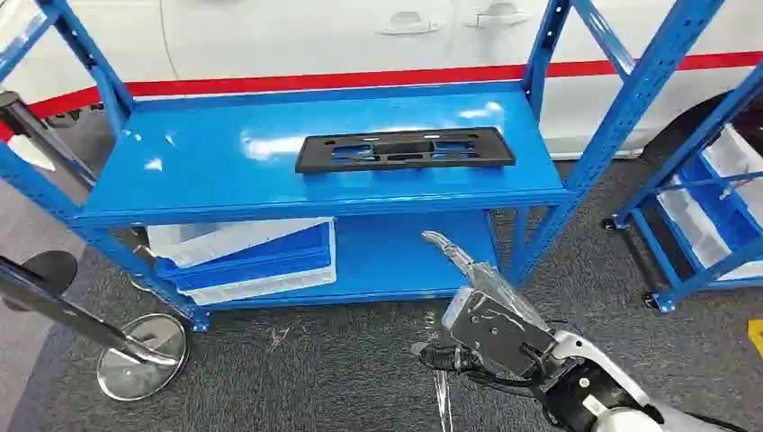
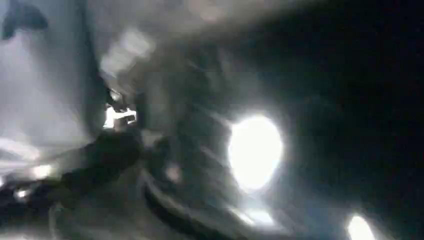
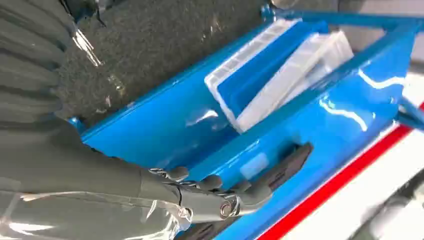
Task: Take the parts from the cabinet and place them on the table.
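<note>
A flat black plastic part [image 1: 405, 148] with rectangular cut-outs lies on the top shelf of the blue rack [image 1: 225, 180]. My right hand [image 1: 477, 301] is raised in front of the rack's lower shelf, below and slightly right of the part, with its fingers stretched out and holding nothing. In the right wrist view the fingertips [image 3: 250, 192] point toward the shelf edge, close to the black part [image 3: 287, 162] but apart from it. The left wrist view is dark and smeared, so my left hand's state cannot be made out.
Stacked white and blue bins [image 1: 252, 256] sit on the lower shelf at the left. A second blue rack with bins [image 1: 711, 207] stands at the right. A chrome stanchion base [image 1: 144, 355] stands on the grey carpet at the left. A white car is behind, with a red barrier belt in front of it.
</note>
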`<state>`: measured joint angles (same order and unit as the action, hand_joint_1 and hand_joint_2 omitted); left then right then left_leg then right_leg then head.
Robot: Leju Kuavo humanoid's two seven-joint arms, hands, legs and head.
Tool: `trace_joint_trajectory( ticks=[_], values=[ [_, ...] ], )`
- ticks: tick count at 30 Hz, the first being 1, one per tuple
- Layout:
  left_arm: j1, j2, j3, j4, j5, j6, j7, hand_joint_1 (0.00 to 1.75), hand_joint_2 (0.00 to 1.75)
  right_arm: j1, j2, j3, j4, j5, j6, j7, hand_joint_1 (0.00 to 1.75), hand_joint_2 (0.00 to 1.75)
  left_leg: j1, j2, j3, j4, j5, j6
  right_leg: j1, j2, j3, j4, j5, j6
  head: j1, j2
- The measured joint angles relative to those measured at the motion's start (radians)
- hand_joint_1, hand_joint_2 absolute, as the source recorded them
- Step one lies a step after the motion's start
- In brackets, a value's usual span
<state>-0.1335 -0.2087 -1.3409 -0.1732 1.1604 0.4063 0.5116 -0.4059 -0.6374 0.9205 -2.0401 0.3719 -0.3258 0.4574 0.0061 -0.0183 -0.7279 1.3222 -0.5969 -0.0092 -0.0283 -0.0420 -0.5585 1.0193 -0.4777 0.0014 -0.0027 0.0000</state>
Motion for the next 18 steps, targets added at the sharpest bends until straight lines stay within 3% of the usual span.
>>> trace_joint_trajectory(
  ticks=[1,3,4,5,6,8,9,10,11,12,13,14,15,16,18],
  values=[
    [0.001,0.000,-0.007,0.000,-0.010,0.003,0.000,0.00,0.00,-0.001,0.000,0.003,0.000,-0.002,0.000,0.005,0.00,1.75,0.000,0.002,0.020,-0.040,0.034,0.002,0.002,-0.012,0.004,0.000,-0.004,0.001,0.000,0.000],
    [0.003,0.000,-0.014,0.001,-0.022,0.051,0.000,0.00,0.00,-0.001,0.000,0.003,-0.001,-0.003,-0.011,0.024,0.00,1.75,-0.001,0.020,0.096,-0.195,0.122,0.012,0.005,-0.032,0.016,0.001,-0.011,0.003,0.000,0.000],
    [0.002,0.000,-0.019,0.002,-0.029,0.094,0.000,0.00,0.00,-0.001,-0.002,0.003,-0.004,-0.003,-0.025,0.036,0.00,1.75,-0.007,0.065,0.126,-0.266,0.136,0.021,0.007,-0.041,0.021,0.000,-0.015,0.007,0.000,0.000],
    [-0.001,0.000,-0.023,0.002,-0.035,0.144,0.000,0.00,0.00,0.000,-0.008,0.003,-0.008,-0.002,-0.038,0.047,0.00,1.75,-0.022,0.093,0.137,-0.283,0.127,0.027,0.017,-0.050,0.019,0.005,-0.019,0.014,0.000,0.000],
    [-0.003,-0.001,-0.027,0.001,-0.038,0.182,0.000,0.00,0.00,0.003,-0.016,0.003,-0.013,-0.001,-0.051,0.056,0.00,1.75,-0.017,0.083,0.133,-0.281,0.124,0.035,0.018,-0.056,0.016,0.002,-0.017,0.017,0.001,0.000],
    [0.000,0.001,-0.032,0.002,-0.045,0.217,-0.010,0.00,0.00,0.009,-0.027,0.003,-0.023,0.016,-0.074,0.069,0.00,1.75,-0.019,0.060,0.127,-0.284,0.126,0.040,0.022,-0.081,0.023,-0.003,-0.017,0.022,0.004,0.000],
    [0.001,0.006,-0.037,0.002,-0.047,0.204,-0.027,0.00,0.00,0.013,-0.027,0.003,-0.030,0.030,-0.088,0.079,0.00,0.00,-0.014,0.050,0.133,-0.294,0.131,0.047,0.022,-0.088,0.027,-0.003,-0.022,0.027,0.002,0.000],
    [0.002,0.011,-0.041,0.002,-0.047,0.191,-0.044,0.00,0.00,0.018,-0.027,0.004,-0.033,0.041,-0.092,0.085,0.00,0.00,-0.008,0.042,0.138,-0.301,0.135,0.052,0.014,-0.046,0.021,0.010,-0.037,0.034,0.005,0.000],
    [0.001,0.019,-0.042,0.002,-0.047,0.178,-0.067,0.00,0.00,0.024,-0.027,0.004,-0.039,0.052,-0.098,0.089,0.00,0.00,-0.006,0.032,0.139,-0.303,0.137,0.057,0.013,0.005,-0.003,0.058,-0.068,0.036,0.009,0.000],
    [-0.001,0.025,-0.043,0.002,-0.046,0.169,-0.079,0.00,0.00,0.029,-0.030,0.005,-0.042,0.057,-0.102,0.095,0.00,0.00,-0.005,0.022,0.138,-0.303,0.138,0.059,0.013,0.028,-0.043,0.137,-0.105,0.038,0.014,0.000],
    [-0.003,0.029,-0.045,0.002,-0.047,0.161,-0.083,0.00,0.00,0.034,-0.031,0.006,-0.042,0.059,-0.103,0.098,0.00,0.00,-0.005,0.010,0.137,-0.303,0.137,0.060,0.011,0.036,-0.084,0.217,-0.135,0.039,0.015,0.000],
    [-0.005,0.032,-0.045,0.002,-0.047,0.155,-0.084,0.00,0.00,0.039,-0.032,0.006,-0.042,0.059,-0.104,0.098,0.00,0.00,-0.006,-0.002,0.138,-0.302,0.137,0.061,0.010,0.038,-0.118,0.278,-0.149,0.041,0.013,0.000],
    [-0.004,0.037,-0.045,0.002,-0.047,0.148,-0.083,0.00,0.00,0.042,-0.032,0.008,-0.042,0.059,-0.104,0.099,0.00,0.00,-0.006,-0.015,0.138,-0.300,0.136,0.061,0.010,0.039,-0.137,0.302,-0.144,0.041,0.014,0.000],
    [-0.003,0.040,-0.046,0.002,-0.047,0.141,-0.080,0.00,0.00,0.042,-0.032,0.009,-0.042,0.059,-0.104,0.099,0.00,0.00,-0.005,-0.029,0.138,-0.298,0.135,0.061,0.008,0.039,-0.132,0.279,-0.113,0.042,0.014,0.000],
    [-0.002,0.041,-0.046,0.002,-0.048,0.135,-0.074,0.00,0.00,0.042,-0.034,0.009,-0.043,0.058,-0.104,0.100,0.00,0.00,-0.002,-0.058,0.143,-0.294,0.132,0.056,0.002,0.051,-0.068,0.123,-0.013,0.043,0.014,0.000]
  ],
)
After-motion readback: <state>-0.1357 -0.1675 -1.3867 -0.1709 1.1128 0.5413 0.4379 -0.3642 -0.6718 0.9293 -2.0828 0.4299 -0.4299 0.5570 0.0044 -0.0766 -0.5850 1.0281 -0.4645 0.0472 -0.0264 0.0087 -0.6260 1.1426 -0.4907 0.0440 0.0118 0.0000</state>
